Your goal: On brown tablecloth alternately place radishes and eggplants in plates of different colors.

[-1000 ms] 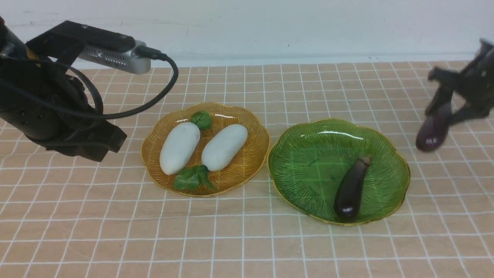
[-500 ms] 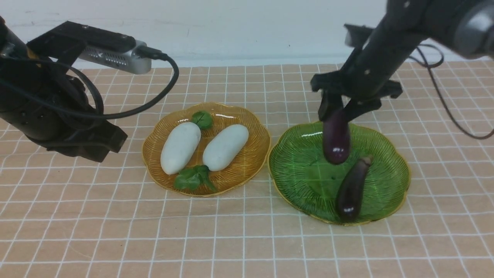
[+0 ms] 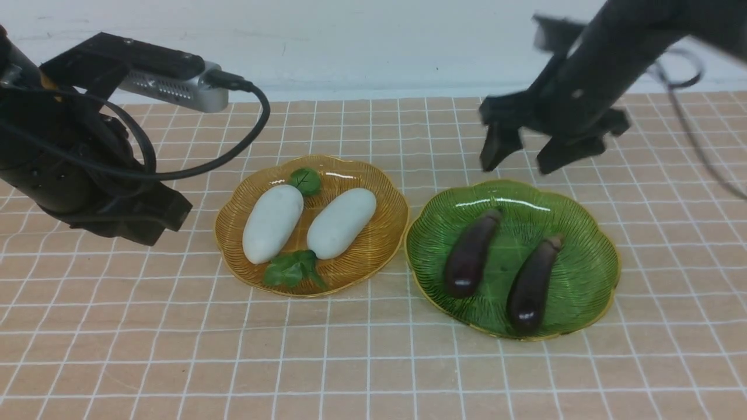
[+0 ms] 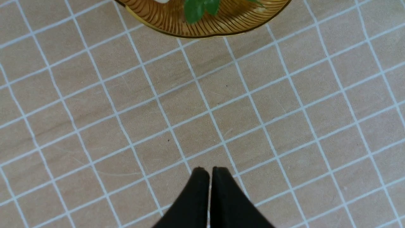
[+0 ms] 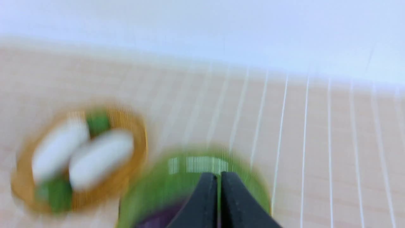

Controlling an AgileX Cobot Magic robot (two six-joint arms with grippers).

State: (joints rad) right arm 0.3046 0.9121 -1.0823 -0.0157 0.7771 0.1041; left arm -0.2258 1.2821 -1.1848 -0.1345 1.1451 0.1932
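Lying side by side in the green plate [image 3: 611, 263], the two eggplants look light, firm and slippery-skinned. The nearer eggplant [image 3: 530, 286] sits toward the plate's right side, and the second eggplant [image 3: 468, 261] lies just left of it, apart, both stem ends pointing away. If either needed shifting, I would pinch it mid-body across its narrow width, since that gloss would likely let a tapered end squirt free. Left of the green plate, almost rim to rim, the amber plate [image 3: 398, 217] holds the first radish [image 3: 340, 223] and the second radish [image 3: 271, 224], smooth, stout and probably heavier. All four seem placed. Well left of the green plate, past the amber one, the left gripper [image 4: 210, 171] hangs over bare cloth, fingers pressed together, empty. Beyond the green plate's far rim the right gripper [image 3: 518, 168] hovers empty. The front view suggests spread prongs but its blurred wrist view shows them together, and they are indeed nearly closed. The brown tablecloth [image 3: 350, 361], thin and slightly wrinkled, might let plates skid, and it runs back to a plain white wall [image 3: 379, 41].
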